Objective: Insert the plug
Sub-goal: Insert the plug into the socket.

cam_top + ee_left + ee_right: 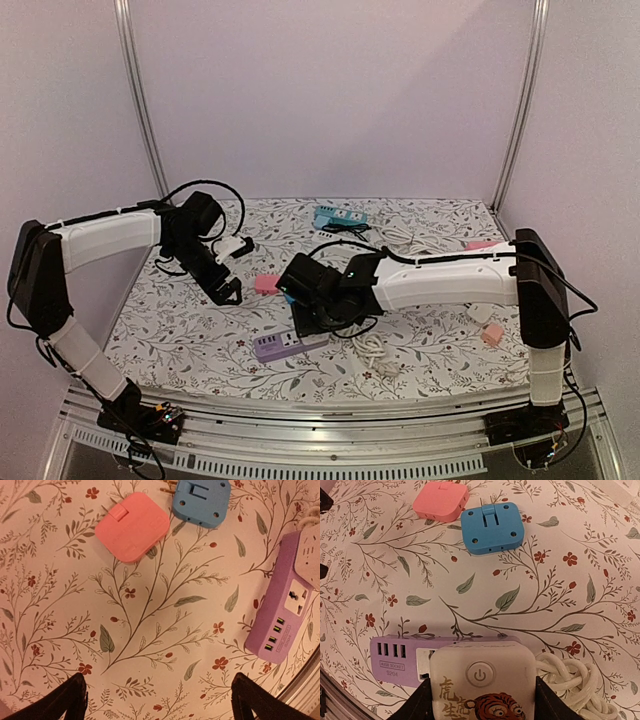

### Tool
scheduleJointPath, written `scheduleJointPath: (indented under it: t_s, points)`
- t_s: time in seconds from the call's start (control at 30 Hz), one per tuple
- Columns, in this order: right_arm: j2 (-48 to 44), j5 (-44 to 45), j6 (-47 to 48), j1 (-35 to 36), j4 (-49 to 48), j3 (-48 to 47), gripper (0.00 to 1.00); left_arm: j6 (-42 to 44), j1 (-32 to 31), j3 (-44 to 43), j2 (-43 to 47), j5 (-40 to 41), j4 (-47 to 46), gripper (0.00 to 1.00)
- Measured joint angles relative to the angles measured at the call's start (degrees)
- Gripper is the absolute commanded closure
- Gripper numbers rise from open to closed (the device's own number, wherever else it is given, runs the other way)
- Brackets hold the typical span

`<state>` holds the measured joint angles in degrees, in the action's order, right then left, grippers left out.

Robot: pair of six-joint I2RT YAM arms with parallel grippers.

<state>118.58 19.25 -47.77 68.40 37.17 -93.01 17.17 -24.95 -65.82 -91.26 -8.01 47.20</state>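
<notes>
The right fingers (420, 705) are closed on the white plug (482, 677), one on each side of its body, with the power button and the tiger picture facing up. Directly under these fingers lies the purple power strip (400, 660) on the bench (545, 605); its USB ports show to the left of the plug, and the plug covers the part of the strip beyond the socket face next to them. A coiled white cable (570, 677) lies just beside the right-hand finger. Beyond the fingers, well apart, sit a pink adapter (441, 501) and a blue adapter (491, 527), near each other.

The left fingers (65, 700) are spread wide and hold nothing; they hover above bare bench, with the strip off to their right.

I judge that the insertion step is in hand. Whether the pins have already entered the socket is hidden by the plug body, so I cannot tell. The next move probably calls for a straight push down with the pins in line, and the strip may slide if nothing holds it.
</notes>
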Motion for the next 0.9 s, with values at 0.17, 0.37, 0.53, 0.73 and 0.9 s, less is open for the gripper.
scheduleJointPath:
  t_s: [0.17, 0.37, 0.53, 0.73, 0.9]
  points:
    - [0.37, 0.13, 0.79, -0.37, 0.13, 0.09, 1.00, 0.13, 0.00, 0.02, -0.15, 0.42, 0.00, 0.00]
    - [0.79, -0.20, 1.42, -0.37, -0.52, 0.87, 1.00, 0.15, 0.00, 0.02, -0.63, 1.25, 0.00, 0.01]
    - [1.07, -0.26, 1.79, -0.39, -0.52, 0.79, 1.00, 0.17, 0.00, 0.04, -1.11, 1.70, 0.02, 0.01]
    - [1.75, 1.57, 1.77, 0.44, -0.15, 0.31, 1.00, 0.17, 0.00, 0.04, -1.11, 2.51, 0.00, 0.01]
    - [2.40, 3.72, 1.79, 1.25, 0.33, -0.48, 1.00, 0.20, 0.00, 0.04, -1.14, 2.82, 0.00, 0.01]
